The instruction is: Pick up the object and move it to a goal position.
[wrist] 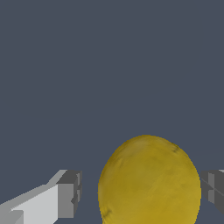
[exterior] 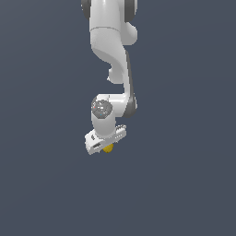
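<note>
The object, a small yellow-orange ball (exterior: 108, 148), peeks out just under the white gripper (exterior: 105, 144) in the exterior view. In the wrist view the ball (wrist: 148, 179) looks large and sits between the two grey finger pads. My gripper (wrist: 141, 192) straddles it with the jaws open. One finger (wrist: 70, 194) stands a small gap away from the ball, and the other finger (wrist: 212, 188) is right at the ball's side. Most of the ball is hidden by the hand in the exterior view.
The white arm (exterior: 113, 50) reaches down from the top of the exterior view over a plain dark grey-blue floor (exterior: 184, 184). No other object or goal marker shows.
</note>
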`<state>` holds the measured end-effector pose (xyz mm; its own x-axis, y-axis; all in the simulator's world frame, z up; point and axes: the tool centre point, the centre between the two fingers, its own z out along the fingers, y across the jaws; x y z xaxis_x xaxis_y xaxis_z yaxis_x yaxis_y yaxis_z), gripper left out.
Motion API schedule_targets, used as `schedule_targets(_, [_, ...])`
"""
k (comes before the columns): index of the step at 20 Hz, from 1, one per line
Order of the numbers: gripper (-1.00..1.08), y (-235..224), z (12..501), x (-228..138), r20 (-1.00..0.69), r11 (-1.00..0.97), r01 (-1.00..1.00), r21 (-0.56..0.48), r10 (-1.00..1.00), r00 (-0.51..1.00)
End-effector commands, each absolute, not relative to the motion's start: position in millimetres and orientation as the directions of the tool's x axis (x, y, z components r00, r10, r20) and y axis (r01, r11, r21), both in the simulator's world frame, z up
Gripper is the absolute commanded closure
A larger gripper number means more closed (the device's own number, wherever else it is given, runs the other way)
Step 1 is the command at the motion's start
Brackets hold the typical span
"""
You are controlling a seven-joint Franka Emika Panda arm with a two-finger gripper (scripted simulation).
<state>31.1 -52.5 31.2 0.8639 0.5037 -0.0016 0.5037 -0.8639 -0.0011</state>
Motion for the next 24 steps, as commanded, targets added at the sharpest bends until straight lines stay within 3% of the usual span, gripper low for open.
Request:
schedule_targets(1, [-0.92,-52.7,28.2,32.4,0.000,-0.864,0.504,0.000,0.504,0.864])
schedule_targets(2, [-0.92,-52.7,28.3,32.6,0.000,-0.864,0.504,0.000,0.504,0.864])
schedule_targets(3, [1.08,-52.7,28.3,32.6,0.000,-0.864,0.504,0.000,0.504,0.864])
schedule_targets(16, [1.08,-49.3,28.6,31.6,0.000,-0.864,0.504,0.000,0.504,0.864])
schedule_targets(24, [1.08,-3.1,29.0,21.0,0.000,-0.864,0.504,0.000,0.504,0.864])
